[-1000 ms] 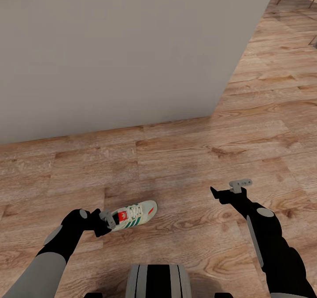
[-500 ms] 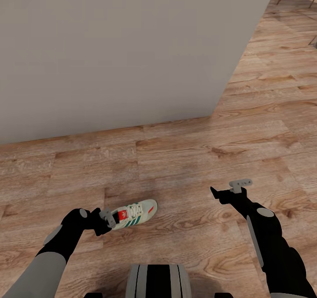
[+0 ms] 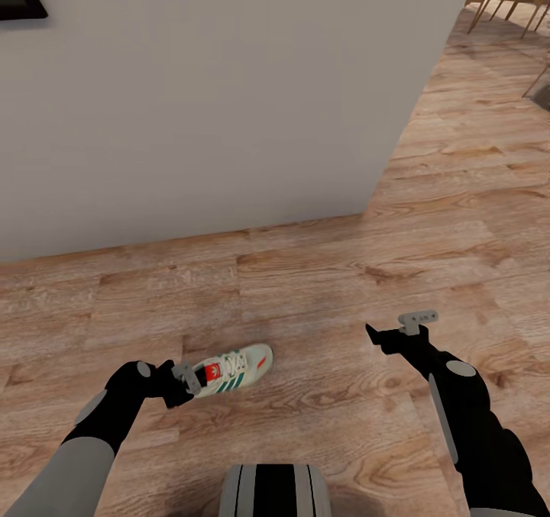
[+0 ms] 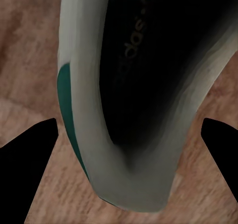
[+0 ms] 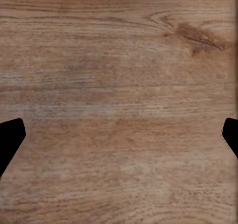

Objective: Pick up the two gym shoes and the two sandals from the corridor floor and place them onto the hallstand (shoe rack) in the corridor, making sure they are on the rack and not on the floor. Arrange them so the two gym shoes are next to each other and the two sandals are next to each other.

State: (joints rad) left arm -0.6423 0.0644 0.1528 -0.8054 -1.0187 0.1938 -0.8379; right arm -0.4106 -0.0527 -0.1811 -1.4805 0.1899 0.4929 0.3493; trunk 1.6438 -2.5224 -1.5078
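One gym shoe (image 3: 231, 371) is recorded in the lower left-centre of the head view, held by the left gripper and just being lifted from the corridor floor (image 3: 321, 273). Its long axis is set on a shallow diagonal, the toe directed toward the centre-right of the frame and slightly upward, the heel directed toward the lower left. The left gripper (image 3: 186, 378) is found at that heel end, holding it, and is aligned roughly along the shoe's length. In the left wrist view the heel collar and dark opening of the shoe (image 4: 144, 85) are seen between the two fingers (image 4: 25, 164), which are held wide apart at either side of the frame with the heel between them; the shoe is actually gripped, not merely straddled. The right gripper (image 3: 397, 327) is recorded in the lower right of the head view, well apart from the shoe, over bare planks (image 5: 119, 100); its fingers (image 5: 10, 137) are spread and nothing is held. The left arm is judged much the nearer to the shoe. A pale wall (image 3: 214, 97) is noted across the upper left of the frame.
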